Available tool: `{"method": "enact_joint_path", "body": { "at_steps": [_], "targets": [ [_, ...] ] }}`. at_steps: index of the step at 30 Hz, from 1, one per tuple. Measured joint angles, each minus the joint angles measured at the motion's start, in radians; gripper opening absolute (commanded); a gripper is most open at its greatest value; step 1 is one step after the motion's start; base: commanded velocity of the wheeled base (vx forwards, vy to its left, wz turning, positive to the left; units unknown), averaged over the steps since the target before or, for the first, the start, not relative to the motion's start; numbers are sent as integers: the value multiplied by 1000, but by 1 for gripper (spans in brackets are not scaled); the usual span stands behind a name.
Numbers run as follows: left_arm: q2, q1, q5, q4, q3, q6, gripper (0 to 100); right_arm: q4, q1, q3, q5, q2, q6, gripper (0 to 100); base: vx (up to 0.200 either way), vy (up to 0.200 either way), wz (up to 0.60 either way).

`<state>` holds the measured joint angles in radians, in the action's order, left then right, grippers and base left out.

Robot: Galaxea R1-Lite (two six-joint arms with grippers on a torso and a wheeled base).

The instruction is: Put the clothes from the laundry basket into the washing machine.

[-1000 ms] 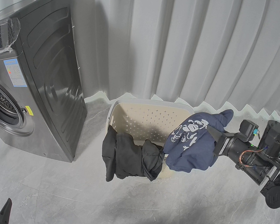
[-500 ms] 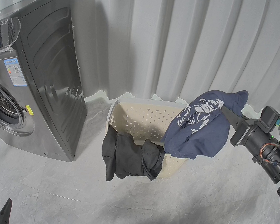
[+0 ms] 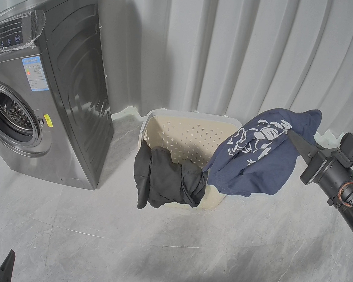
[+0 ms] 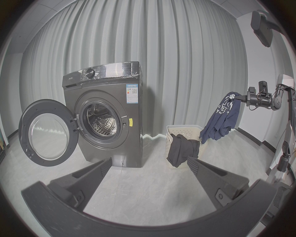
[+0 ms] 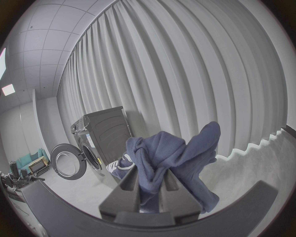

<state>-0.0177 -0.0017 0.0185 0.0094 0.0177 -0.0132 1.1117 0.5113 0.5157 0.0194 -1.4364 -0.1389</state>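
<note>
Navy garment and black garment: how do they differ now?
The navy garment hangs from the shut right claw; the black garment lies draped over the front rim of the laundry basket. The navy one bears a white print; the black one looks plain. Both are outside the washing machine.

The floor (image 3: 171, 253) is grey and shiny and fills the lower half of the picture. A big grey washing machine (image 3: 63, 91) stands on it at the left, with its round door open. A cream laundry basket (image 3: 185, 140) sits in the middle, near the machine but not touching it.
</note>
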Motion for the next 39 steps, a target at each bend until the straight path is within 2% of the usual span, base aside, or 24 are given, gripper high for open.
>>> {"method": "enact_joint_path", "body": {
  "at_steps": [9, 39],
  "targets": [
    [0, 0, 0, 0, 0, -1, 100, 3, 13, -33, -12, 22, 18, 0, 0, 0, 0],
    [0, 0, 0, 1, 0, -2, 100, 11, 23, -51, -12, -2, 10, 0, 0, 200, 0]
  ]
}}
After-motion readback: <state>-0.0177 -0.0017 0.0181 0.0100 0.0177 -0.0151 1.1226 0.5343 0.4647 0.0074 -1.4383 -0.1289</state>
